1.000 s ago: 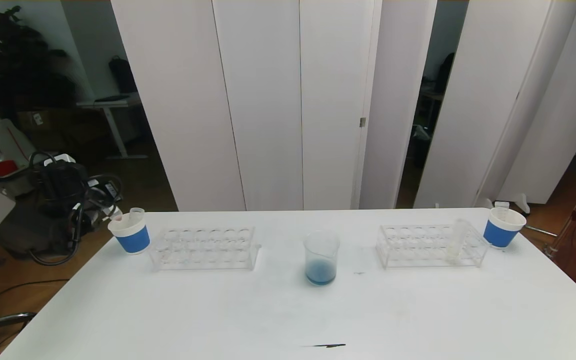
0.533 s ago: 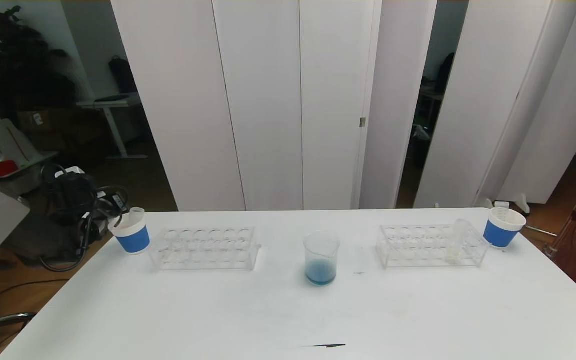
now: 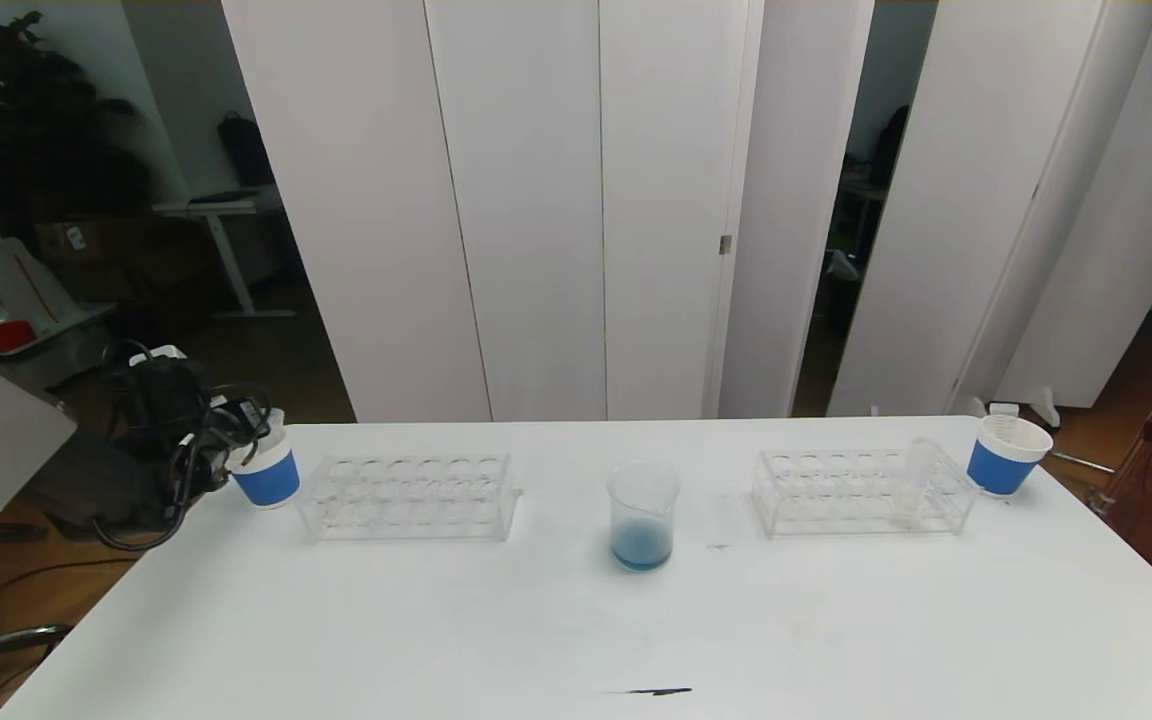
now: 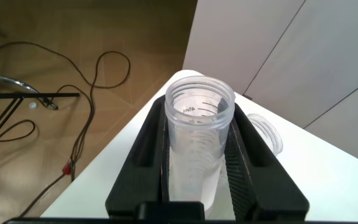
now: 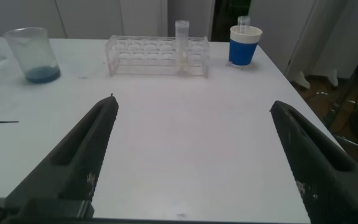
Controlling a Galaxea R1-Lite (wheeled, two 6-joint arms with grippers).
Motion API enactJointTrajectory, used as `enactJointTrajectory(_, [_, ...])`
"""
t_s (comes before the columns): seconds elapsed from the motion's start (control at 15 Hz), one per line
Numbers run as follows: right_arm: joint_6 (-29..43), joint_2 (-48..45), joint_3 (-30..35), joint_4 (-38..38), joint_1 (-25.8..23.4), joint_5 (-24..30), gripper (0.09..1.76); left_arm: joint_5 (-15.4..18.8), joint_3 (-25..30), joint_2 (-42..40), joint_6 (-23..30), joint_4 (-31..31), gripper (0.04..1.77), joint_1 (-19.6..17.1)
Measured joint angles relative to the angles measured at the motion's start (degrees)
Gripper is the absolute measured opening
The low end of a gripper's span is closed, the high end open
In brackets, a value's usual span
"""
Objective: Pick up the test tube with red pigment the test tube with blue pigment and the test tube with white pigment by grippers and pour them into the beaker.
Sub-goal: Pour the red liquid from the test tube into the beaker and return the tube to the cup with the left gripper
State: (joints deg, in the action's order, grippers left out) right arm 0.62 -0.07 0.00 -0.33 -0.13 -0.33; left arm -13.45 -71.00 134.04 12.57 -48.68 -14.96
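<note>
I count two clear tube racks (image 3: 406, 495) (image 3: 861, 490), two blue-and-white paper cups (image 3: 264, 470) (image 3: 1006, 455), one beaker (image 3: 643, 515) and three test tubes (image 4: 197, 149) (image 5: 182, 46) (image 5: 244, 22).

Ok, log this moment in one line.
left fingers: shut on clear tube | right fingers: open above table | beaker: blue liquid inside

We see a white table (image 3: 436, 620) spreading out ahead of the right gripper (image 5: 194, 104). Far beyond it, tall white folding panels (image 3: 536, 200) close off the room, with dark gaps (image 3: 856, 200) between those on the right. Below and beside the left gripper (image 4: 199, 118) lies a brown wooden floor (image 4: 129, 25), strewn with dark cables (image 4: 73, 81). Farther behind that gripper we make out a leafy potted plant (image 3: 6, 120) and a small white desk (image 3: 221, 215) in dim light.
</note>
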Motion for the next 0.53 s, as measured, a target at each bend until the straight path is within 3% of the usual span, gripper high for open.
enactJointTrajectory(0.53, [0.0,0.0,0.0,0.0,0.0,0.0,1.75,-0.2,-0.5,0.2,-0.8,-0.2,0.60,0.1])
